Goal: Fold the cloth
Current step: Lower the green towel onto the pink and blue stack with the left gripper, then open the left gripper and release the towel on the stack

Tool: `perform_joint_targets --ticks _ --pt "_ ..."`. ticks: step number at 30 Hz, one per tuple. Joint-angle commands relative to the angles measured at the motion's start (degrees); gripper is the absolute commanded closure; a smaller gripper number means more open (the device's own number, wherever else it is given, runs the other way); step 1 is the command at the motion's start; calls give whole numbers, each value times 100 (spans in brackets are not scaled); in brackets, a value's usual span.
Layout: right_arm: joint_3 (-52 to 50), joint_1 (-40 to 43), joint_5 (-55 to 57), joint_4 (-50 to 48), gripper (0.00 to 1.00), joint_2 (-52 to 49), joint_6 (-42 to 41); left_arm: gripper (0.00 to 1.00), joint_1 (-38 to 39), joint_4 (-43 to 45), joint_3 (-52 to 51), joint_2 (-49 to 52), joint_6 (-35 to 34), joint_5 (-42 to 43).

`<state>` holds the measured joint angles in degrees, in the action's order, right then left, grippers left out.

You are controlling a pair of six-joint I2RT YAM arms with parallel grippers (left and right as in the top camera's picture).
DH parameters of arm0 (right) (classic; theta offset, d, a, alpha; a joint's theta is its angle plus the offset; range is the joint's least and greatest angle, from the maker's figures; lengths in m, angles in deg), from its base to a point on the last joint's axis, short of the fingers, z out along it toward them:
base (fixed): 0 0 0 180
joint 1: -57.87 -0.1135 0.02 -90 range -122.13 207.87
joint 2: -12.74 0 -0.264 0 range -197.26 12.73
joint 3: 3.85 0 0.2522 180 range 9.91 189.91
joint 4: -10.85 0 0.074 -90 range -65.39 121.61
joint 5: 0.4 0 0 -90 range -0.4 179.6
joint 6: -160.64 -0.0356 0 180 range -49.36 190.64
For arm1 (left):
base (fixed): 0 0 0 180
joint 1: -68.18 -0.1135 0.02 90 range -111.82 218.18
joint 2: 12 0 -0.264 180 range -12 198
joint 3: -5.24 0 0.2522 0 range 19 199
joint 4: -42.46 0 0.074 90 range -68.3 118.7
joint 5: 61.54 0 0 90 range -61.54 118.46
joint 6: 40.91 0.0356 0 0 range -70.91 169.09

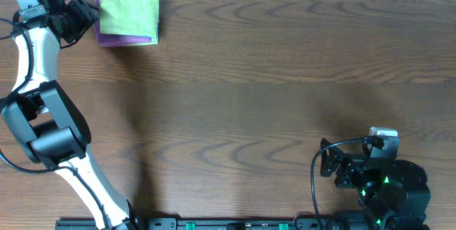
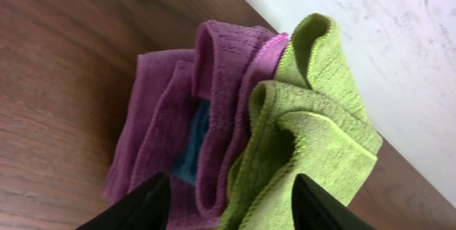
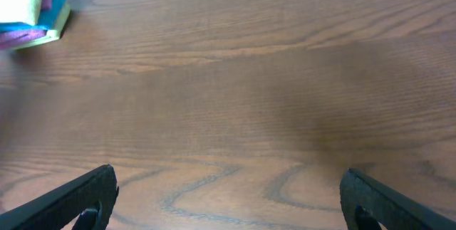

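Observation:
A stack of folded cloths sits at the table's far left corner: a green cloth (image 1: 129, 11) on top, a purple cloth (image 1: 125, 40) under it. In the left wrist view the green cloth (image 2: 313, 116) lies beside the purple cloth (image 2: 206, 102), with a blue cloth (image 2: 191, 144) showing between the folds. My left gripper (image 1: 92, 11) is open at the stack's left edge; its fingers (image 2: 231, 205) are above the cloths. My right gripper (image 1: 329, 164) is open and empty, high over bare table at the near right (image 3: 228, 198).
The stack also shows far off in the right wrist view (image 3: 32, 16). The table's far edge meets a white wall (image 2: 385, 38) right behind the cloths. The wooden table (image 1: 271, 95) spreads between the two arms.

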<state>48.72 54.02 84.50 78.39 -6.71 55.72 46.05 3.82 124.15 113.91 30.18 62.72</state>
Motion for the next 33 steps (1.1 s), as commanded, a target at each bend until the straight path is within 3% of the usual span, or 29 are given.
perform_joint_targets --ticks 1,6,19,23,33 --pt "-31 50 59 0 1 26 -90 40 -52 -192 153 -94 308 -15" --pt "-31 50 59 0 1 26 -90 33 -46 -684 153 -503 822 -39" --pt "-31 50 59 0 1 26 -90 20 4 -1279 153 -1836 916 -35" --pt "-31 50 59 0 1 26 -90 5 164 -1657 153 -2197 1222 -107" --pt "-31 50 59 0 1 26 -90 5 929 -2677 153 -2734 1585 -1180"
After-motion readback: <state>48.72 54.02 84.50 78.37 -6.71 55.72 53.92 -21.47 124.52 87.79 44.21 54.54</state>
